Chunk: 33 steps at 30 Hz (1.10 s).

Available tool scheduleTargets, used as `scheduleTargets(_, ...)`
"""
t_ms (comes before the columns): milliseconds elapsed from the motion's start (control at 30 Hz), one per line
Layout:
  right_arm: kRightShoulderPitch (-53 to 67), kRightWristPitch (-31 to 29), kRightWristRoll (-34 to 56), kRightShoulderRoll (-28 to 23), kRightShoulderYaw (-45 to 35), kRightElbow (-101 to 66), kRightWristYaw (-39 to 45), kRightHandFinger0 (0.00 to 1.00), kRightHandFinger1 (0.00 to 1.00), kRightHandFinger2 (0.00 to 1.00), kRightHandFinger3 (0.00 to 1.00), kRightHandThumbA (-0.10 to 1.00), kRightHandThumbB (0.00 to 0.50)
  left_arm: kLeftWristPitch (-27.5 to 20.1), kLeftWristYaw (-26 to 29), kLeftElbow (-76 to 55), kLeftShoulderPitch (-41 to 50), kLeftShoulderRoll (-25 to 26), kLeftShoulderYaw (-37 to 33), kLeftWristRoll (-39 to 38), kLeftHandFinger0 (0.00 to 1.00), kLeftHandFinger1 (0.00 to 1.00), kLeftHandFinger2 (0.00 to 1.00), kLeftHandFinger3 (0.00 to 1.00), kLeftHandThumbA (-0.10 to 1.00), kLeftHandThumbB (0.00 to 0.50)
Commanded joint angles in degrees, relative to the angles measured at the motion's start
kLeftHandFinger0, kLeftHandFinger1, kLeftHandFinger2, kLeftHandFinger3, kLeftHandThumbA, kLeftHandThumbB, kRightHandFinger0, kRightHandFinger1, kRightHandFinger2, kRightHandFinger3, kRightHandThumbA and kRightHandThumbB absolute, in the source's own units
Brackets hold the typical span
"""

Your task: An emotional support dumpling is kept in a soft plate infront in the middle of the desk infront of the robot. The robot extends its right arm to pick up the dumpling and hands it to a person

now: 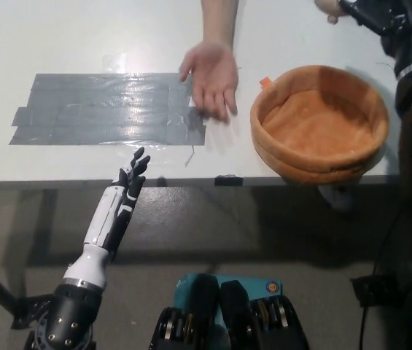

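Orange and soft, the plate [319, 124] sits empty because the black right hand [366, 11] grasps the dumpling [328, 7] near a person's open hand [211, 76], while the white left hand [129, 182] rests low, fingers apart.

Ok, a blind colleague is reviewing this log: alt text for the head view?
A person's hand reaches palm-up over a white desk, beside an empty orange plate. The black right hand is raised top right; the white left hand rests open by the desk edge.

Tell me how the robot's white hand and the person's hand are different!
The white hand reaches over the table edge from the bottom, pointing up; the person's hand reaches down over the table from the top. The white hand is slim and hard-looking with dark fingers; the person's hand is broader and soft, beside the orange plate. Both are open and hold nothing.
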Motion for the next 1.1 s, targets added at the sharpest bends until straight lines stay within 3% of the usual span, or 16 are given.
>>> scheduleTargets(0,-4.2,5.01,8.33,0.93,-1.57,-6.05,0.12,0.07,0.5,0.84,0.75,-0.1,0.15,-1.3,-0.92,-0.99,-0.36,0.25,-0.27,-0.15,1.0,1.0,1.0,1.0,1.0,0.102)
scheduleTargets(67,-3.99,4.0,7.01,0.65,0.08,-5.81,0.93,0.09,0.53,0.87,0.77,-0.1,0.129,-1.51,-1.09,-0.82,-0.27,0.23,-0.31,-0.62,1.0,1.0,1.0,1.0,1.0,0.102)
scheduleTargets(167,-3.73,1.56,3.0,0.56,4.02,-5.51,0.57,0.12,0.53,0.84,0.81,-0.1,0.139,-1.6,-1.2,-0.64,-0.38,0.34,-0.55,-0.42,1.0,1.0,1.0,1.0,1.0,0.099)
scheduleTargets(233,-3.66,0.78,0.58,0.43,6.51,-5.03,-0.13,0.1,0.52,0.82,0.85,-0.1,0.141,-1.16,-1.26,-0.83,-0.3,0.42,-0.7,-0.01,1.0,1.0,1.0,1.0,1.0,0.094)
scheduleTargets(300,-4.01,0.47,-2.25,0.88,9.63,-4.61,-1.35,0.06,0.52,0.86,0.9,-0.1,0.138,-1.2,-1.32,-0.93,-0.19,0.37,-0.76,-0.12,1.0,1.0,1.0,1.0,1.0,0.09)
scheduleTargets(500,-7.62,-5.36,-10.04,0.85,18.46,4.32,-4.59,0.0,0.49,0.85,0.86,-0.1,0.152,-0.79,-1.55,-1.31,-0.22,0.19,-0.81,-0.43,1.0,1.0,1.0,1.0,1.0,0.072)
scheduleTargets(667,-11.75,-7.81,-15.6,1.17,25.22,14.32,-7.76,0.0,0.44,0.81,0.86,-0.1,0.156,-0.8,-1.63,-1.55,-0.3,0.22,-0.86,-0.13,1.0,1.0,1.0,1.0,1.0,0.059)
scheduleTargets(733,-14.13,-11.46,-18.04,1.61,28.21,20.79,-9.8,0.0,0.41,0.78,0.89,-0.1,0.167,-0.63,-1.82,-1.73,-0.32,0.23,-0.81,-0.2,1.0,1.0,1.0,1.0,0.99,0.047)
scheduleTargets(833,-17.45,-14.59,-19.97,2.47,31.22,29.22,-12.59,0.0,0.39,0.76,0.86,-0.1,0.16,-0.22,-1.57,-1.75,-0.62,0.37,-1.05,1.14,1.0,1.0,1.0,1.0,1.0,0.069)
scheduleTargets(1067,-21.16,-15.6,-21.22,4.31,34.26,40.48,-15.24,0.0,0.39,0.79,0.86,-0.1,0.158,0.2,-1.57,-2.22,-0.54,0.38,-1.35,2.18,1.0,1.0,1.0,1.0,1.0,0.048)
